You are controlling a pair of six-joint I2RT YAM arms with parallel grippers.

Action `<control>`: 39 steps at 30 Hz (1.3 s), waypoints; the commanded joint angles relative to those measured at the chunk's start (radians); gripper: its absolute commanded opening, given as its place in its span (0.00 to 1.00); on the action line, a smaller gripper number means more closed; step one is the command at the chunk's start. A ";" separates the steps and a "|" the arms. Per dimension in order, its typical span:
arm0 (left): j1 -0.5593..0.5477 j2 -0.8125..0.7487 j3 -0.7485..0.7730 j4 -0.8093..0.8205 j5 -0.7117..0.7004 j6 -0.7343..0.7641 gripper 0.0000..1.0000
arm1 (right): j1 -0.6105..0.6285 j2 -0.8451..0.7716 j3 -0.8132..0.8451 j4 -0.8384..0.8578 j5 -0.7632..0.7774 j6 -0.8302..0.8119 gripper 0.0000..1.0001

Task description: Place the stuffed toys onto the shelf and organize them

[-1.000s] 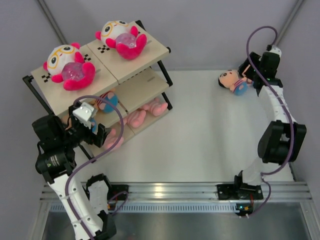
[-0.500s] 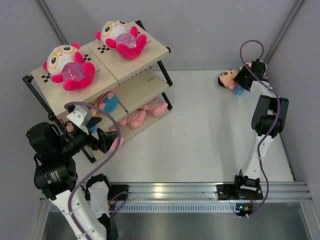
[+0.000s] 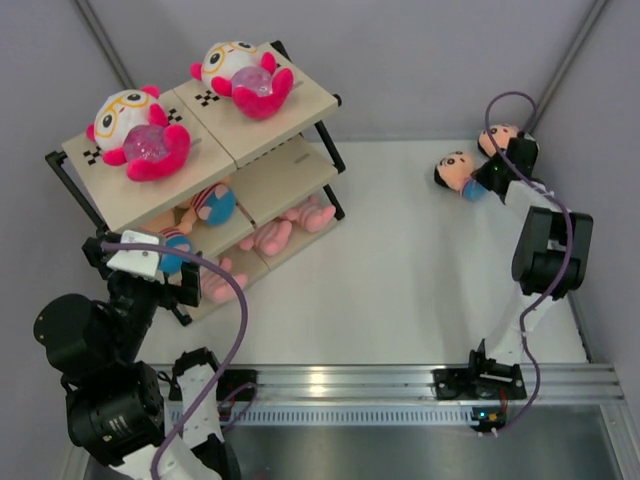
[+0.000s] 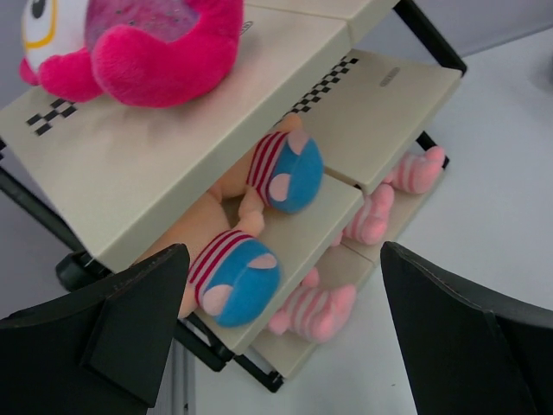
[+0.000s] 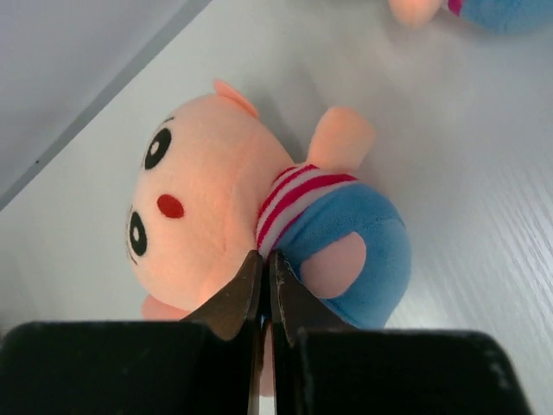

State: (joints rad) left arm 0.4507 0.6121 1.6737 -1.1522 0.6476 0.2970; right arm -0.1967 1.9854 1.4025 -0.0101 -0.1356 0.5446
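The shelf (image 3: pixel 275 165) stands at the far left. On its top boards lie two white-headed, hot-pink stuffed toys (image 3: pixel 140 135) (image 3: pixel 245 75). Two striped, blue-bottomed toys (image 4: pixel 285 169) (image 4: pixel 233 277) lie on the middle tier, and pale pink ones (image 3: pixel 290 225) (image 4: pixel 315 311) lie on the bottom tier. At the far right, a peach-faced toy (image 5: pixel 259 220) (image 3: pixel 455 170) lies on the table. My right gripper (image 5: pixel 263 259) (image 3: pixel 480 180) is shut, pinching it between head and striped top. My left gripper (image 4: pixel 285 337) hangs open in front of the shelf's near end, holding nothing.
A second peach-faced toy (image 3: pixel 497 138) (image 5: pixel 484 13) lies just behind the gripped one, near the right wall. The shelf's black frame leg (image 4: pixel 259 372) stands close under my left gripper. White tabletop (image 3: pixel 400 270) spreads between the shelf and the right arm.
My right gripper came down and closed on the peach-faced toy; the second toy behind it now shows. My left arm rose at the shelf's near end.
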 commanded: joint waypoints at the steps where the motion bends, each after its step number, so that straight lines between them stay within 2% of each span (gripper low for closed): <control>1: 0.008 -0.018 0.024 0.026 -0.195 0.020 0.98 | 0.022 -0.227 -0.060 0.061 -0.021 0.006 0.00; 8: 0.006 0.023 0.123 0.035 -0.377 0.074 0.99 | 0.189 -0.525 -0.160 0.041 0.025 -0.023 0.00; 9: 0.005 0.028 0.120 0.037 -0.391 0.077 0.99 | 0.256 -0.580 -0.172 0.044 0.031 -0.018 0.00; 13: 0.005 0.035 0.057 0.065 -0.410 0.090 0.99 | 0.406 -0.661 -0.139 0.027 0.086 -0.020 0.00; 14: 0.005 0.037 0.047 0.068 -0.420 0.090 0.99 | 0.475 -0.669 -0.126 0.018 0.097 -0.021 0.00; 18: 0.002 0.025 0.024 0.091 -0.428 0.077 0.99 | 0.604 -0.698 -0.100 0.041 0.129 0.008 0.00; 23: 0.003 0.008 -0.012 0.103 -0.416 0.074 0.99 | 0.750 -0.666 -0.086 0.093 0.266 0.038 0.00; 33: 0.002 -0.012 -0.043 0.103 -0.394 0.079 0.99 | 0.964 -0.453 0.052 0.194 0.435 0.149 0.00; 39: 0.003 -0.012 -0.060 0.103 -0.356 0.060 0.99 | 1.069 -0.330 0.127 0.252 0.669 0.271 0.00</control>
State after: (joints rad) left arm 0.4507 0.6037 1.6245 -1.1046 0.2661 0.3691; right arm 0.8333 1.6272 1.4555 0.1265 0.3630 0.7109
